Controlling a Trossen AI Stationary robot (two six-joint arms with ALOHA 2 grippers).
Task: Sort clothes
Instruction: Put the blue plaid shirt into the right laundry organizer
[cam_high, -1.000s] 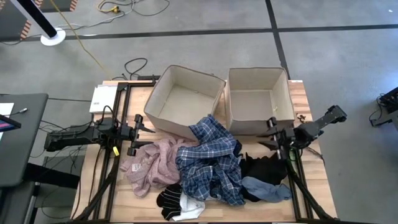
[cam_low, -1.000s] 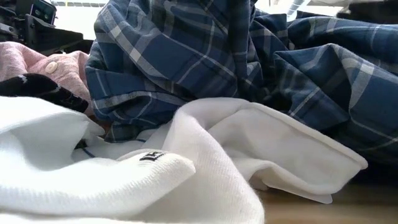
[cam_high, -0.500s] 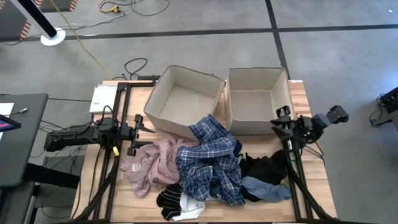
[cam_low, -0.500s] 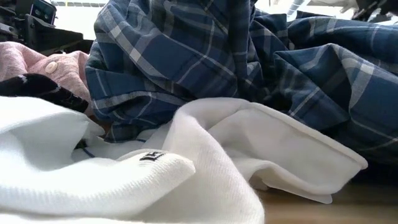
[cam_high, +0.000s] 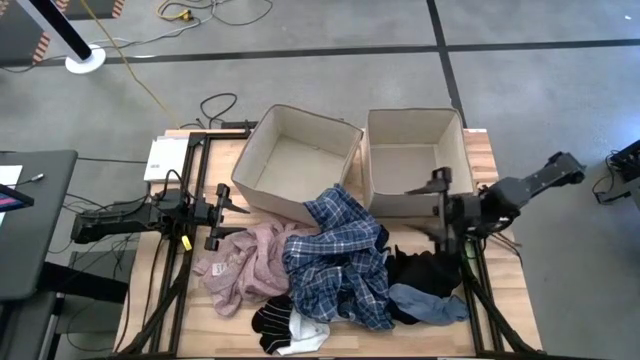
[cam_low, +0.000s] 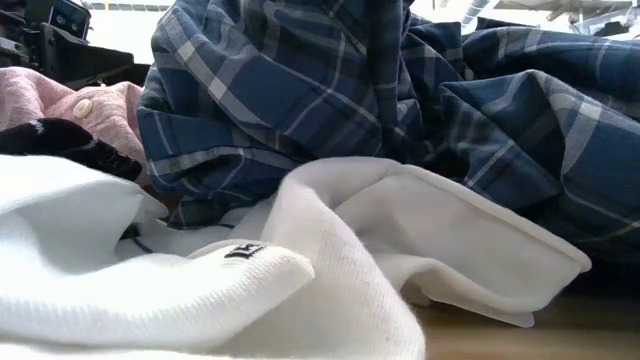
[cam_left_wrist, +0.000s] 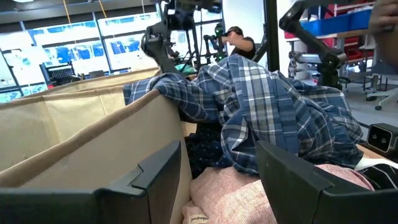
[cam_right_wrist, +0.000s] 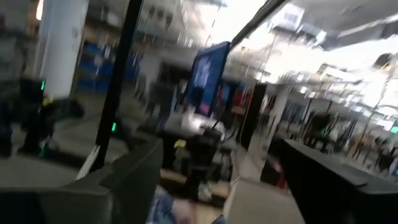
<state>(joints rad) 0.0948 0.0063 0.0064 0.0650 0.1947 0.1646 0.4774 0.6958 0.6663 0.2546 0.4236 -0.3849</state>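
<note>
The clothes lie heaped on the table's near half: a blue-white plaid shirt (cam_high: 340, 255) in the middle, a pink top (cam_high: 245, 262) to its left, a black piece (cam_high: 425, 268) and a light blue piece (cam_high: 430, 303) to its right, and striped socks (cam_high: 285, 325) at the near edge. The shirt's far end leans against the left bin's near wall. My left gripper (cam_high: 228, 207) stands open and level at the table's left, beside the pink top. My right gripper (cam_high: 438, 207) hangs wide open in the air in front of the right bin, above the black piece, holding nothing.
Two beige fabric bins stand side by side at the table's far edge, the left bin (cam_high: 262, 130) and the right bin (cam_high: 415, 112). A white box (cam_high: 165, 158) sits at the far left corner. In the low view a white cloth (cam_low: 200, 270) fills the foreground.
My right gripper has risen from low over the table's right side to well above it, rolled a little, and opened its fingers much wider. The clothes have not moved.
</note>
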